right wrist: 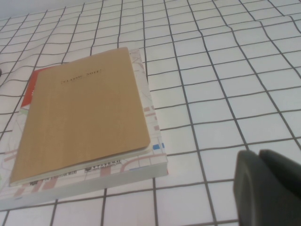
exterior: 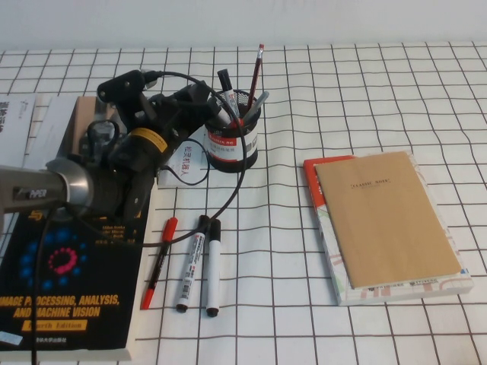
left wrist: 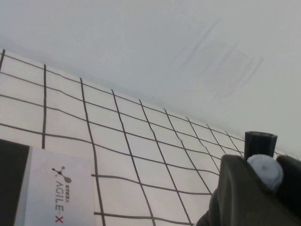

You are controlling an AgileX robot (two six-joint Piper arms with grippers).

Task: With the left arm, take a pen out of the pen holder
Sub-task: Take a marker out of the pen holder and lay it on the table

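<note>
Jaws of the left gripper [exterior: 215, 114] clamp a grey-capped pen [left wrist: 265, 170] inside the black mesh pen holder [exterior: 247, 148] on the white gridded surface [exterior: 365, 91], so a straight lift seems due next, while the right gripper [right wrist: 263, 183] hovers beside the tan notebook [right wrist: 84, 113].

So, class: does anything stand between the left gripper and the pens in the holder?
Nothing visible. The left gripper is at the pen holder, close against a pen. The right gripper sits apart, near the notebook.
</note>
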